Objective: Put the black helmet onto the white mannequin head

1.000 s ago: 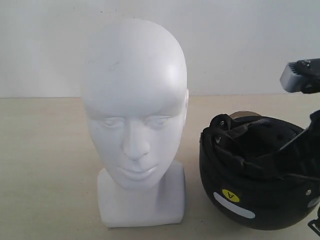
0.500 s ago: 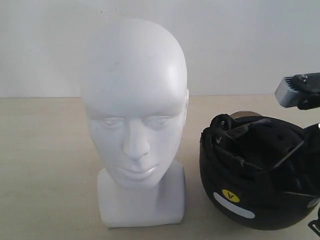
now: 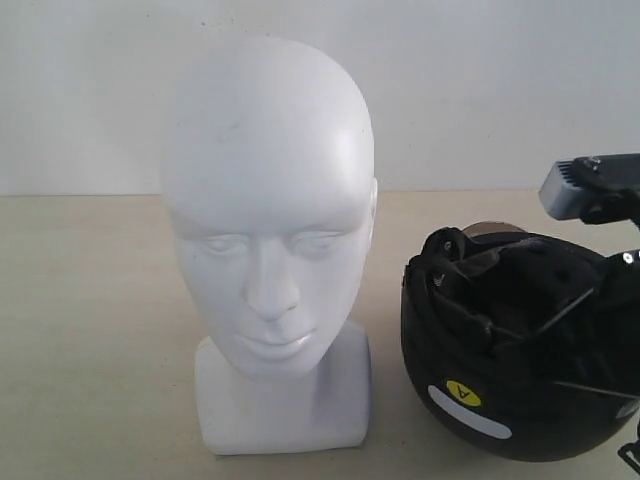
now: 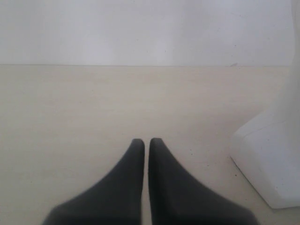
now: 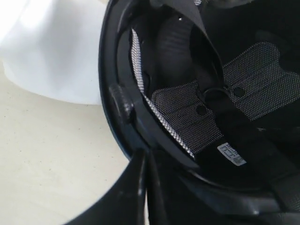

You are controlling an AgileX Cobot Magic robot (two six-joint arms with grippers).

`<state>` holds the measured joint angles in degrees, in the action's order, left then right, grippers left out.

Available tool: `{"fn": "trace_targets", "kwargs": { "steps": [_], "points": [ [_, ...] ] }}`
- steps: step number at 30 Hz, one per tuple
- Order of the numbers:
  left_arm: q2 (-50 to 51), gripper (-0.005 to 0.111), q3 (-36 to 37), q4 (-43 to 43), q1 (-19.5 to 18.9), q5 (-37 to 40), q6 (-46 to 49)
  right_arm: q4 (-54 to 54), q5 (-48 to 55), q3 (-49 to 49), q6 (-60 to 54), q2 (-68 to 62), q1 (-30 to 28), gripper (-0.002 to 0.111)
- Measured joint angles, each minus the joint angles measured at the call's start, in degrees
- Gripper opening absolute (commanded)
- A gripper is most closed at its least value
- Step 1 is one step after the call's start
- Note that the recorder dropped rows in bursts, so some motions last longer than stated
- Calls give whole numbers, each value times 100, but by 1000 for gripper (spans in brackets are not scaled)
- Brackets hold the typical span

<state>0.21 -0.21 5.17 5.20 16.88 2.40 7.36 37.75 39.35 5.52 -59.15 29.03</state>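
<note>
Black helmet [image 3: 520, 420] — mesh padding [image 5: 187, 117] inside

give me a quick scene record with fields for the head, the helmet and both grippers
white mannequin head: upright on the table, bare, face toward the exterior camera
black helmet: on the table beside the head, shell down, opening up, padding showing
left gripper: shut, empty, low over bare table near the head's base
right gripper: shut, tips at the helmet's rim; whether it pinches the rim cannot be told
task state: helmet not yet on the head
</note>
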Motion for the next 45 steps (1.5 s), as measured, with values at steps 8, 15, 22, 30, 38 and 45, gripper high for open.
{"fn": "trace_targets", "kwargs": {
  "steps": [8, 15, 22, 30, 38, 45],
  "points": [
    [0, 4, 0, 0, 0, 0, 0, 123, -476, 0, 1, -608, 11, 0],
    [0, 4, 0, 0, 0, 0, 0, 227, -963, 0, 9, -712, 11, 0],
    [0, 4, 0, 0, 0, 0, 0, 228, -1443, 0, 9, -750, 11, 0],
    [0, 4, 0, 0, 0, 0, 0, 252, -1764, 191, 9, -1245, 11, 0],
    [0, 4, 0, 0, 0, 0, 0, 229, -1943, 981, 9, -1642, 11, 0],
    [0, 4, 0, 0, 0, 0, 0, -361, -1138, 1928, 130, -1646, 11, 0]
  ]
}}
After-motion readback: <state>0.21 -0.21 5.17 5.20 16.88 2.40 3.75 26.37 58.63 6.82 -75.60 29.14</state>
